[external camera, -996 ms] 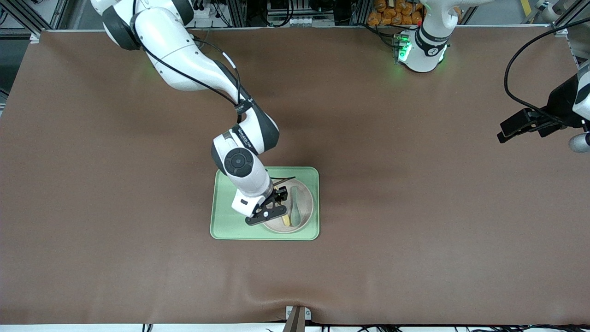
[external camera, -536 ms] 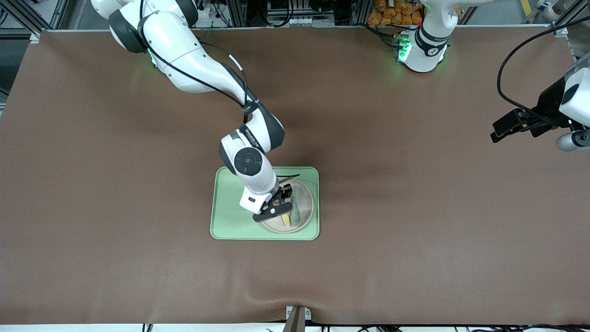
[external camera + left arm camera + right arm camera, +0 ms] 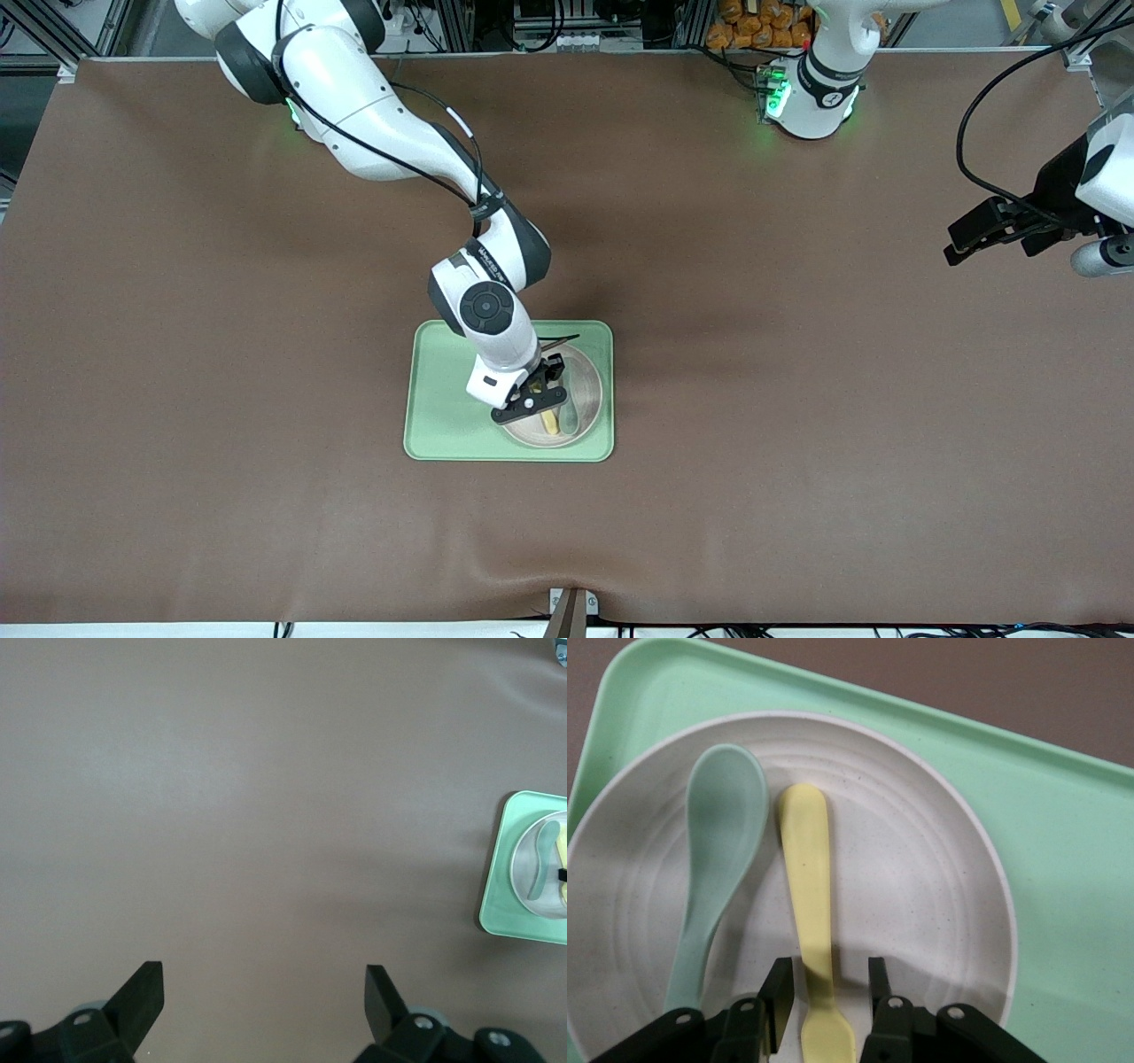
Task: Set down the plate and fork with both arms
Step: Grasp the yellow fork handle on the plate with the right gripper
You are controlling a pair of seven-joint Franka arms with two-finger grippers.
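The pale plate lies in the green tray, toward the tray's left-arm end. On the plate the pale-yellow fork lies beside a grey-green spoon. My right gripper is down over the plate, open, with a narrow gap between each finger and the fork's neck. In the front view that gripper covers most of the fork. My left gripper hangs open and empty over bare table at the left arm's end, seen in the front view far from the tray.
The brown table mat surrounds the tray on all sides. The tray's part toward the right arm's end holds nothing. The left wrist view shows the tray and plate at a distance.
My right gripper has moved down closer to the plate and its fingers have drawn closer around the fork. The left arm has shifted slightly farther in over the table.
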